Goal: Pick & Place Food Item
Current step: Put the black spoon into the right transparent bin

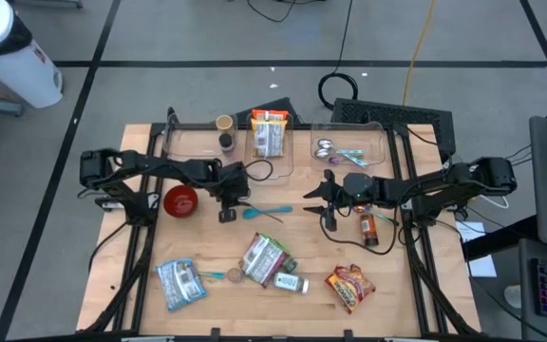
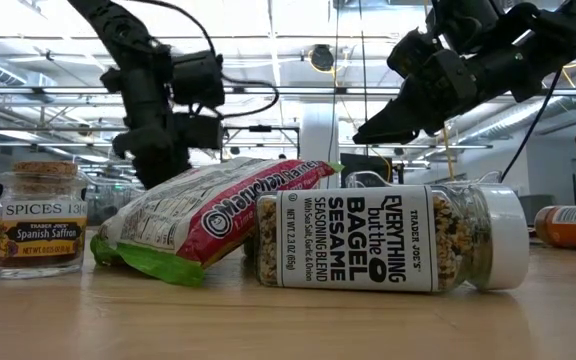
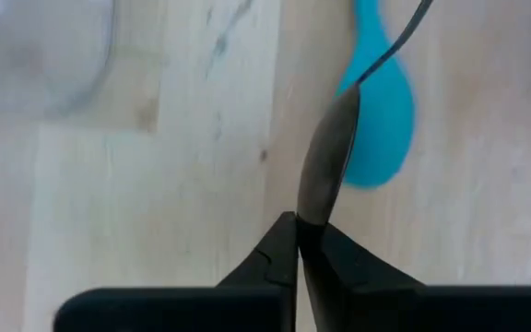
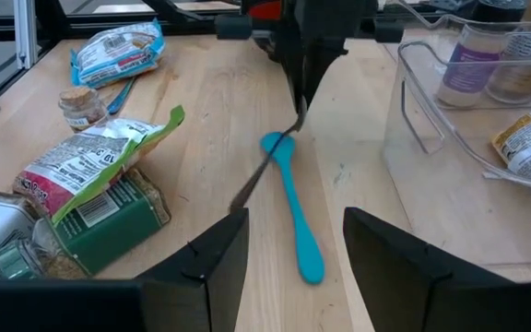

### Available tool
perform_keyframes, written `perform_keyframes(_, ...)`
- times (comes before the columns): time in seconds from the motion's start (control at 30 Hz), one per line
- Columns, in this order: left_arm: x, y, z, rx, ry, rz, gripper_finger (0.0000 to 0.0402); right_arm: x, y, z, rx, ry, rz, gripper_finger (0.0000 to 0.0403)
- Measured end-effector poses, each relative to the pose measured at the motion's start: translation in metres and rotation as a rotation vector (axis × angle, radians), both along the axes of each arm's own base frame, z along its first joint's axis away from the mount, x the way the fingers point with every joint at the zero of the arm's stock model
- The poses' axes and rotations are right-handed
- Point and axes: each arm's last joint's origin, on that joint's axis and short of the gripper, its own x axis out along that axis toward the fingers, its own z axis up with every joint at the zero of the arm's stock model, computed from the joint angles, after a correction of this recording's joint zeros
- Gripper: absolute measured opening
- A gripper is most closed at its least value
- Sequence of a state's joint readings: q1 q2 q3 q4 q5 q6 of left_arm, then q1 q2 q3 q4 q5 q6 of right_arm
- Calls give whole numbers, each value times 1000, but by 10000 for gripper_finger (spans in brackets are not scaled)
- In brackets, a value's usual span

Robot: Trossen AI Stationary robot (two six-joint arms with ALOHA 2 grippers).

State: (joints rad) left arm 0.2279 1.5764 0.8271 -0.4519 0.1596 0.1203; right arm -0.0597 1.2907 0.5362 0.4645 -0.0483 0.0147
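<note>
1. Grey floor with dark lines surrounds a wooden bench [image 1: 207, 242], and both arms reach in over its middle.
2. At the back of the bench sit three clear trays: the left tray [image 1: 190, 144] holds a small jar, the middle tray holds a food packet, the right tray [image 1: 380, 133] holds a few small items.
3. Just in front of the left tray, the left gripper [image 1: 226, 215] points down with its jaws closed on the end of a thin dark utensil [image 4: 267, 170].
4. From the left wrist, the utensil's handle rises from between the closed fingers [image 3: 279, 258] toward the blue spoon [image 3: 381, 111].
5. That spoon [image 1: 268, 212] lies flat on the bench, between the two grippers, and the dark utensil slants across its bowl end.
6. Right gripper [image 1: 330, 220] hovers near the bench centre, jaws partly apart and holding nothing; its fingers [image 4: 212, 260] frame the spoon from the right wrist.
7. A red bowl [image 1: 180, 200] sits to the left of the left gripper.
8. A sauce bottle [image 1: 368, 228] lies beside the right gripper.
9. Along the front lie a blue packet [image 1: 179, 283], a green noodle packet [image 1: 262, 257], a seasoning jar [image 2: 388, 238] on its side, a saffron jar [image 2: 36, 232] and a red packet [image 1: 349, 287].
</note>
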Motion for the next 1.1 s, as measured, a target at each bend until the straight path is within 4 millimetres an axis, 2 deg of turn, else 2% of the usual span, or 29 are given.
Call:
perform_keyframes(0.23,19,-3,30,61,-36,-52,10,0,0,1,-15,-12,5,174)
perform_keyframes(0.43,37,4,64,197,-117,-12,7,6,1,15,-36,-102,13,174)
perform_keyframes(0.6,47,7,87,279,-176,21,5,13,10,27,-170,-120,-38,174)
perform_keyframes(0.77,51,8,96,327,-198,48,9,15,18,34,-308,-114,-129,174)
perform_keyframes(1.1,53,7,98,331,-222,45,6,14,17,28,-295,-51,-150,173)
